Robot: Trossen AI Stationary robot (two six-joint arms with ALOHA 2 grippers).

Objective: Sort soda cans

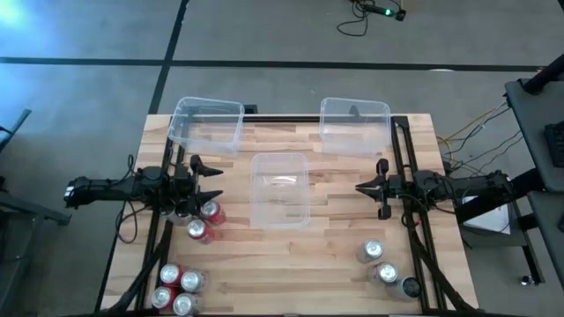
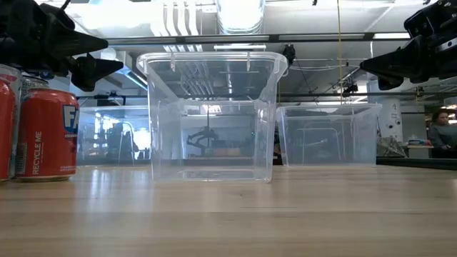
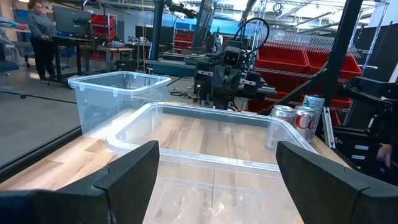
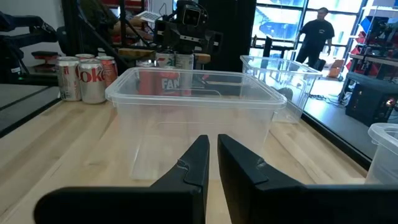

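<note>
The left gripper point(image 1: 214, 183) hangs with fingers spread, just left of the centre bin point(image 1: 280, 188), right above two red cans point(image 1: 205, 222). More red cans point(image 1: 176, 287) cluster further from the bin, at the table's near-left corner; silver cans point(image 1: 379, 262) and a dark one sit off the bin's near-right. The right gripper point(image 1: 363, 187) waits right of the bin, fingers nearly together. Best next: lower the left gripper straight over the nearer red can, centred, and close only once both fingers straddle it, without nudging its neighbour.

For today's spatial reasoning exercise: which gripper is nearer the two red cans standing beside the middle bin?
Left. The left gripper hangs open almost directly over the two red cans; the right gripper, fingers shut, sits across the middle bin from them.
</note>
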